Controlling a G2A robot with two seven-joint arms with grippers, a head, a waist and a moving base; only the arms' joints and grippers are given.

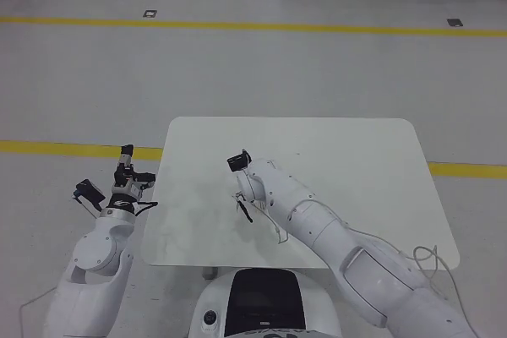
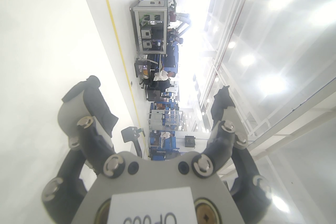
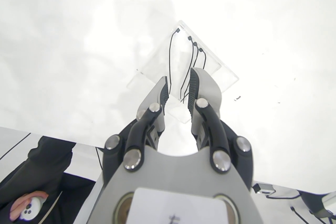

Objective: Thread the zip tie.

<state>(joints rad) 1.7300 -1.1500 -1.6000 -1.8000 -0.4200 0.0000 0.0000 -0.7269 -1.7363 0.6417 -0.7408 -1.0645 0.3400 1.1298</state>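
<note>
Right tool (image 3: 179, 78) hangs over the white worktop (image 1: 346, 160), pointed down at a clear plastic tray (image 3: 155, 67) that lies flat there. Its two ribbed fingers (image 3: 193, 86) stand a little apart with a narrow gap between them, and as far as I can see they grip nothing. Four black zip ties (image 3: 189, 38) lie side by side in the tray, their small square heads at the far end and their thin tails running back toward the tool. Seen from the wrist, the tails pass through the gap between the fingers. Whether the fingertips touch the ties or the tray I cannot tell. The tray sits left of the worktop's middle, toward the edge nearest the robot, with the right arm stretched across above it. A tiny black scrap (image 3: 237, 98) lies on the bare surface near the tray.

Left tool (image 2: 157, 101) is off the worktop altogether, held out past its left edge above the floor, fingers pointing away from the robot. Its jaws are spread wide and it has hold of nothing. It is well apart from the tray and the ties. A yellow line (image 1: 237, 25) runs across the grey floor beyond the worktop, and a second one passes under the worktop's far half.
</note>
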